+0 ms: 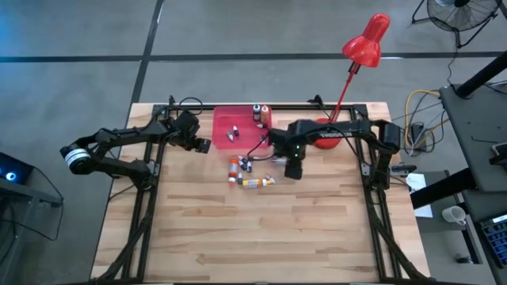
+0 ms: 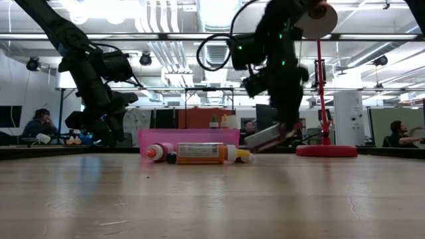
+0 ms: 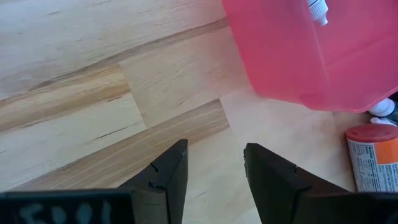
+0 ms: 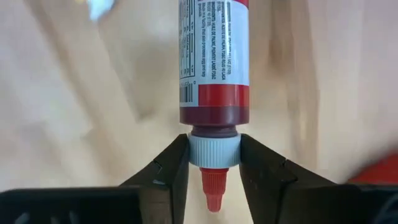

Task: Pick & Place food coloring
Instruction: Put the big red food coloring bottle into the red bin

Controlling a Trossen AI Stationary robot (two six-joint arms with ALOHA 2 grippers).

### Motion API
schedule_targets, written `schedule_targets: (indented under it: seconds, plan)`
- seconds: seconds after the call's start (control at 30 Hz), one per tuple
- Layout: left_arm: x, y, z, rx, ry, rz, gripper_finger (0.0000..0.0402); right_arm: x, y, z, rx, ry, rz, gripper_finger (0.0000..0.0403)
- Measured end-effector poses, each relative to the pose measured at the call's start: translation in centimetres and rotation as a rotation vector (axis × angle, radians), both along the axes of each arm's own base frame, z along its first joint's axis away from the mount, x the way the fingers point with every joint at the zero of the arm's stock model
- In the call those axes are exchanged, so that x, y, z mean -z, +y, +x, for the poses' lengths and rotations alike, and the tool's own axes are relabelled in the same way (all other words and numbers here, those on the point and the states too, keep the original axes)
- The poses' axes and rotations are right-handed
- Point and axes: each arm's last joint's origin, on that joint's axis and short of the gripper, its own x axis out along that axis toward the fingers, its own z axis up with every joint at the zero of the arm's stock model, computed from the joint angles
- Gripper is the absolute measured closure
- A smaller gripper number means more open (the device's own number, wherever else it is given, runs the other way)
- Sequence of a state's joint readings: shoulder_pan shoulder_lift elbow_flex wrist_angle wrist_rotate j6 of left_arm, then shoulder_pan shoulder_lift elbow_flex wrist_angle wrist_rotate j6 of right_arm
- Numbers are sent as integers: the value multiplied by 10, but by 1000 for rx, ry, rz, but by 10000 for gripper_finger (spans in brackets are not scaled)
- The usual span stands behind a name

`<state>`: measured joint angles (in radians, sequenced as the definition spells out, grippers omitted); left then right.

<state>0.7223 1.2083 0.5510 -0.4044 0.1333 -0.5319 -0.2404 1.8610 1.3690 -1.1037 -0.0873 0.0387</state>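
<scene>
Your right gripper pinches a red bottle by its cap; lift gently, as it probably sags. Left gripper waits open.

We are seeing red bottle showing white printed label, pale ribbed cap, red tip — pink-red tray sitting on light wood-grain table, red lamp standing out.

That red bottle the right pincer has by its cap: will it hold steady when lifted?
The red bottle is pinched at its ribbed white cap, which should resist slipping. The right pincer holds one end only, so the long body may swing. Being round, it would probably roll if dropped.
</scene>
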Motion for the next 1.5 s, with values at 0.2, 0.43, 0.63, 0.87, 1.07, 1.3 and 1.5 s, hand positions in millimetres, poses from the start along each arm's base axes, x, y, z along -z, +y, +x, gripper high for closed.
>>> schedule_targets:
  seconds: [0.2,0.43,0.63,0.87,1.07,1.3,1.5]
  plan:
    - [-1,1,1,1,-17,16,271,-34,-2,-16,260,212,195,295]
    - [-3,3,4,4,-42,43,271,-21,5,-37,550,452,406,287]
    - [-3,3,4,12,-40,50,271,4,27,-51,619,609,548,285]
    - [-3,3,4,33,-33,62,271,26,55,-69,642,757,692,287]
    - [-3,3,4,50,-28,71,271,43,67,-89,682,875,702,276]
    - [-3,3,4,51,-28,71,271,60,69,-103,706,896,689,279]
    - [-3,3,4,51,-28,71,271,67,69,-102,719,851,696,271]
